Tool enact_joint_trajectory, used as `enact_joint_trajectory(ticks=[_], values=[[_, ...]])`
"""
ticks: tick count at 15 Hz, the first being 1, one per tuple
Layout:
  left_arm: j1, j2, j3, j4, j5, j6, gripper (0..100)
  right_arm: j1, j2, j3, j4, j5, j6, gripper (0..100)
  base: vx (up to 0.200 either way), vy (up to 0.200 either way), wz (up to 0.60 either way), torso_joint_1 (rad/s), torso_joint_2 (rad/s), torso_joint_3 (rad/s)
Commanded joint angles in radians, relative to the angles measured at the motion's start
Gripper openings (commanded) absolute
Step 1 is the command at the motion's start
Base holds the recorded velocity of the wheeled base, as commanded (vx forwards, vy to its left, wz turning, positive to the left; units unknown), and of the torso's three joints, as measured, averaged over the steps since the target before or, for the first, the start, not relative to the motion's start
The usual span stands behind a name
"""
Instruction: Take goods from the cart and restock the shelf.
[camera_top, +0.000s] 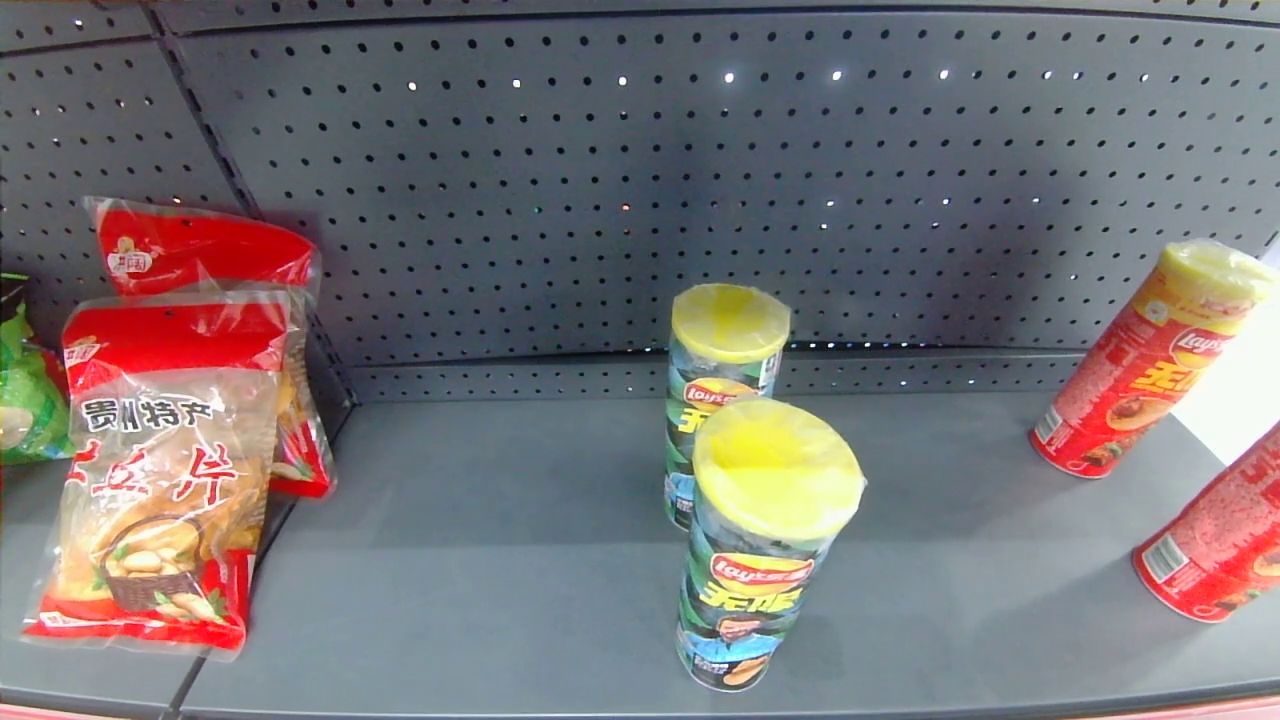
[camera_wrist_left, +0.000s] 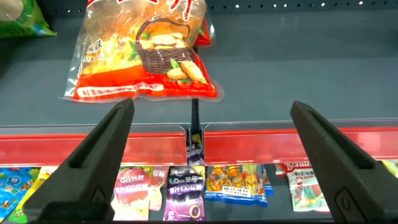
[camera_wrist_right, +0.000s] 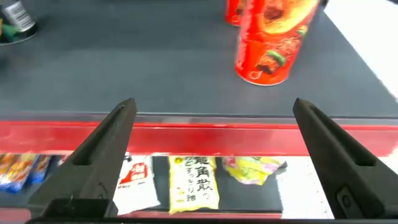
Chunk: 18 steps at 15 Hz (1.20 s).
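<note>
On shelf: two green chip cans upright at centre, red cans right, snack bags left. Spread wide and empty at the shelf's front edge: left gripper, right gripper. Likely between loads; next calls for fetching another item from the cart.

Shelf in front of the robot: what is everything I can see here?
Green chip cans: two, green with yellow lids, mid-shelf, one behind the other.
Red chip cans: two, red, right end of the shelf.
Snack bags: two, red and clear, left end, one behind the other.
Green bag: one, green, far left edge.
Shelf: one, grey, with a perforated grey back panel.
Small packets: several, mixed colours, lower level under the red rail.
Left hand: one, black, open, before the shelf edge.
Right hand: one, black, open, before the shelf edge.
</note>
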Motion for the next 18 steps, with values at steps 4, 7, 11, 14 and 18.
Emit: enact_joint_trajectory(ticks=[4,7,11,14,18], values=[[0.0,0.002,0.001,0.0,0.001,0.0,100,0.036,-0.073,-0.001,0.0,-0.063,0.007,100,0.0,0.0,0.0,0.0,0.0,0.0],[0.001,0.002,-0.001,0.0,0.001,0.0,100,0.036,-0.073,-0.002,0.01,-0.086,0.074,100,0.0,0.0,0.0,0.0,0.0,0.0],[0.001,0.002,-0.001,0.0,-0.001,0.0,100,0.036,-0.073,-0.007,0.018,-0.136,0.071,100,0.0,0.0,0.0,0.0,0.0,0.0],[0.001,0.002,-0.001,0.0,0.001,0.002,100,0.036,-0.073,0.005,0.047,0.005,0.01,100,0.0,0.0,0.0,0.0,0.0,0.0],[0.0,0.002,-0.001,0.0,0.001,0.0,100,0.036,-0.073,0.004,0.047,-0.006,0.064,100,0.0,0.0,0.0,0.0,0.0,0.0]])
